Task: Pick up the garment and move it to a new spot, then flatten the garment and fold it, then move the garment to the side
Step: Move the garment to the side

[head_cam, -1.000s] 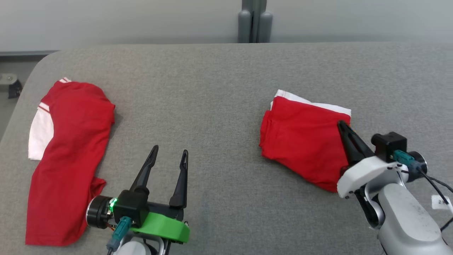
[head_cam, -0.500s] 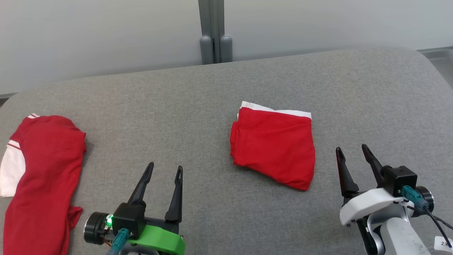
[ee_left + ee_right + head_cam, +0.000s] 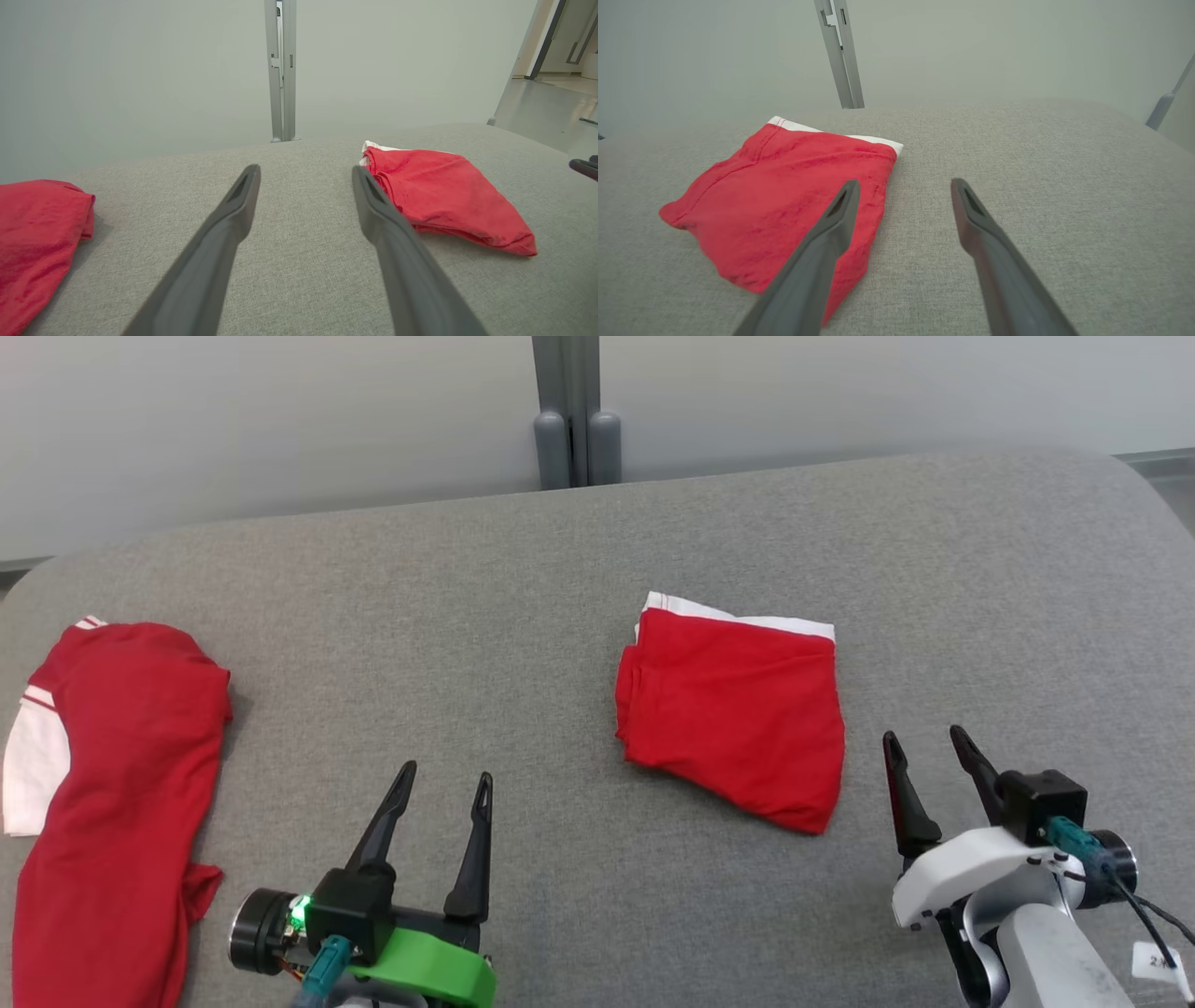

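A folded red garment (image 3: 733,714) with a white strip along its far edge lies flat right of the middle of the grey padded surface (image 3: 523,616); it also shows as the garment (image 3: 444,200) and the garment (image 3: 784,196). My right gripper (image 3: 924,749) hovers open just right of its near corner, apart from the cloth, nothing between the fingers (image 3: 831,233). My left gripper (image 3: 443,782) stands open near the front edge, left of the garment, empty, its fingers (image 3: 233,214) over bare surface.
A second red-and-white garment (image 3: 112,784) lies spread unfolded at the far left, also seen as the red cloth (image 3: 37,233). A grey post (image 3: 569,411) stands against the pale wall behind. The surface's rounded right corner (image 3: 1130,485) lies at the back right.
My right gripper has let go of the folded garment, opened and drawn back to the right of it. The head camera has shifted, so the whole scene sits further left. The left gripper stays open.
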Controlling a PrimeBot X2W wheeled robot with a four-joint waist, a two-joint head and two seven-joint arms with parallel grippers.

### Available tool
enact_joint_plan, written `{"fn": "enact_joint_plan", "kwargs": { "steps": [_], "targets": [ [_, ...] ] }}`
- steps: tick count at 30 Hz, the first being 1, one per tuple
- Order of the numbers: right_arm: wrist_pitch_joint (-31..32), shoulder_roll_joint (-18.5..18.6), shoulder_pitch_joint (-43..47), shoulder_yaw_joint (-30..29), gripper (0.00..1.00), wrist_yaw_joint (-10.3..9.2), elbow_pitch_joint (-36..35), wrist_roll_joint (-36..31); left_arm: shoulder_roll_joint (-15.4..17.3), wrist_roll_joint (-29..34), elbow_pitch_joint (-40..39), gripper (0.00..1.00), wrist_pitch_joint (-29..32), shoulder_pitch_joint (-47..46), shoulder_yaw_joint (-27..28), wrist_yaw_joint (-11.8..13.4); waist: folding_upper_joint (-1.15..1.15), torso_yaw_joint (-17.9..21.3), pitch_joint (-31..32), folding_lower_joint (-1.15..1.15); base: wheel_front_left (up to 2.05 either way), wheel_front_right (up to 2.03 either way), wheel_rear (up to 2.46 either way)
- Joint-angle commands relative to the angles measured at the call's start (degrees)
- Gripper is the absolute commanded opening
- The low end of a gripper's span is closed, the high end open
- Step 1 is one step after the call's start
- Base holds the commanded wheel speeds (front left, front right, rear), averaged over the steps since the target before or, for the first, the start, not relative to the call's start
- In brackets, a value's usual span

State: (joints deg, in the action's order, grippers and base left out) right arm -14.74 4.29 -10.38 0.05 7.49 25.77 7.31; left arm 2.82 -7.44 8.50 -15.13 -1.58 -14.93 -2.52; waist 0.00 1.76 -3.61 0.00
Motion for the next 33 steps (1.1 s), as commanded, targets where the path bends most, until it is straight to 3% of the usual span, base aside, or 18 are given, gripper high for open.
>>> {"fn": "enact_joint_plan", "kwargs": {
  "steps": [1, 6, 16, 22, 23, 24, 25, 33],
  "targets": [
    [0.6, 0.6, -1.6, 0.2, 1.0, 0.0, 1.3, -0.3, 0.1, 0.1, 0.1, 1.0, 0.0, -1.1, -0.2, -0.1, 0.0, -1.6, -1.7, 0.0, 0.0, 0.0, 0.0],
    [2.6, 0.9, -6.3, 0.0, 1.0, 0.0, 7.7, 2.3, 0.1, 0.4, 0.6, 1.0, 0.0, -2.5, -1.4, -0.6, 0.0, -4.5, -4.6, 0.0, 0.0, 0.0, 0.0],
    [7.2, 2.1, -14.0, 0.9, 1.0, 0.0, 18.3, 14.7, 0.2, 0.4, 1.1, 1.0, 0.0, -4.4, -2.6, -0.9, 0.0, -9.1, -7.6, 0.0, 0.0, 0.0, 0.0],
    [8.4, 3.5, -16.0, 4.8, 1.0, 0.0, 22.3, 17.5, 0.2, 0.1, 1.0, 1.0, 0.0, -4.7, -3.0, -0.4, 0.0, -10.2, -7.8, 0.0, 0.0, 0.0, 0.0],
    [8.2, 3.9, -16.2, 5.6, 0.83, 0.0, 22.7, 17.2, 0.2, 0.2, 1.0, 1.0, 0.0, -4.7, -3.0, -0.3, 0.0, -10.1, -7.8, 0.0, 0.0, 0.0, 0.0],
    [7.8, 4.3, -16.4, 6.4, 0.13, 0.0, 23.1, 16.7, 0.2, 0.3, 1.0, 1.0, 0.0, -4.5, -2.9, -0.3, 0.0, -10.0, -7.6, 0.0, 0.0, 0.0, 0.0],
    [7.1, 4.7, -16.7, 7.5, 0.0, 0.0, 23.5, 16.0, 0.2, 0.4, 1.0, 1.0, 0.0, -4.3, -2.8, -0.2, 0.0, -9.7, -7.4, 0.0, 0.0, 0.0, 0.0],
    [3.4, 8.6, -20.0, 14.1, 0.0, -0.03, 25.3, 10.5, 0.2, 0.9, 0.5, 1.0, 0.0, -4.1, -3.0, -0.7, 0.0, -6.2, -6.1, 0.0, 0.0, 0.0, 0.0]
  ]
}}
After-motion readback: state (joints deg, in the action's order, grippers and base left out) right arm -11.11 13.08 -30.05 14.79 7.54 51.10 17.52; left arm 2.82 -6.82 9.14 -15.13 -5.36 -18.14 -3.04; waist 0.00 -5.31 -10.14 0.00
